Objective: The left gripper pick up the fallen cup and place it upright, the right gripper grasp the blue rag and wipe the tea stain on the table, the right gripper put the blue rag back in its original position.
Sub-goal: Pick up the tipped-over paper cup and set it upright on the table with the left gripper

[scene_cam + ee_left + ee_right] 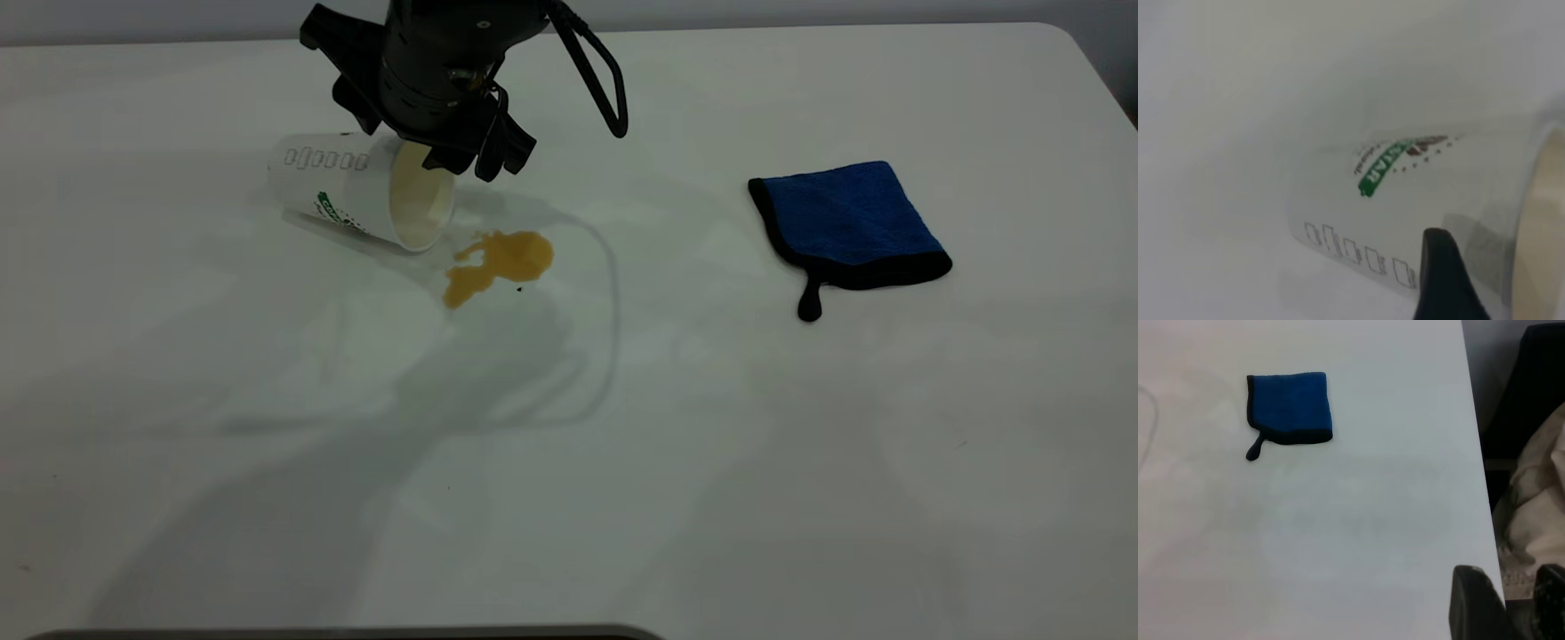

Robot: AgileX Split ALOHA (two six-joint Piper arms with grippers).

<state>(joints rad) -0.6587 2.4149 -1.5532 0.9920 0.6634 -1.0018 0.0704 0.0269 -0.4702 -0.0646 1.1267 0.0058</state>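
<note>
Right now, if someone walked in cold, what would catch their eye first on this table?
Probably the cup lying on its side at the far left of the table, the left gripper right at its open mouth. An amber tea stain spreads just in front of that mouth. Off to the right, apart from both, the blue rag lies flat.

White tabletop (711,462) fills nearly everything here, smooth and softly lit, with broad grey shadows across its near left half. A rounded corner shows far right, a pale grey wall (800,11) behind. Past the table edge, something dark (1531,393) and crumpled cream fabric (1538,500).
</note>
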